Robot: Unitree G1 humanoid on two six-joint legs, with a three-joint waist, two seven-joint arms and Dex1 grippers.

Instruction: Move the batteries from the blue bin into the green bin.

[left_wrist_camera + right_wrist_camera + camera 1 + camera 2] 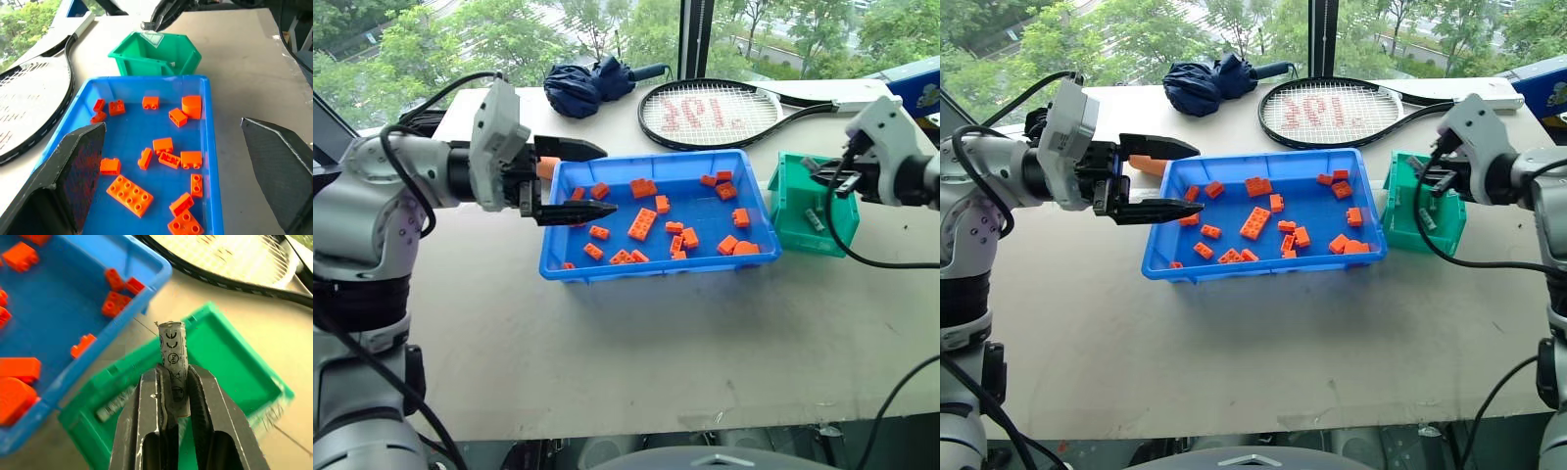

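Observation:
The blue bin (563, 262) sits mid-table and holds several orange bricks (642, 223). Just right of it stands the green bin (790, 217), with one silver-grey battery (115, 404) lying inside. My right gripper (173, 377) hovers over the green bin (234, 372), shut on another battery (172, 355) that sticks out past its fingertips. My left gripper (610, 180) is open above the blue bin's left end, with nothing between its fingers. In the left wrist view its fingers (68, 181) frame the bricks, with the green bin (156, 58) beyond.
A tennis racket (724, 113) and a folded dark blue umbrella (592, 83) lie behind the bins. A larger orange brick with a rounded top lies in the blue bin's near right corner. An orange object (1148, 164) lies on the table behind my left gripper.

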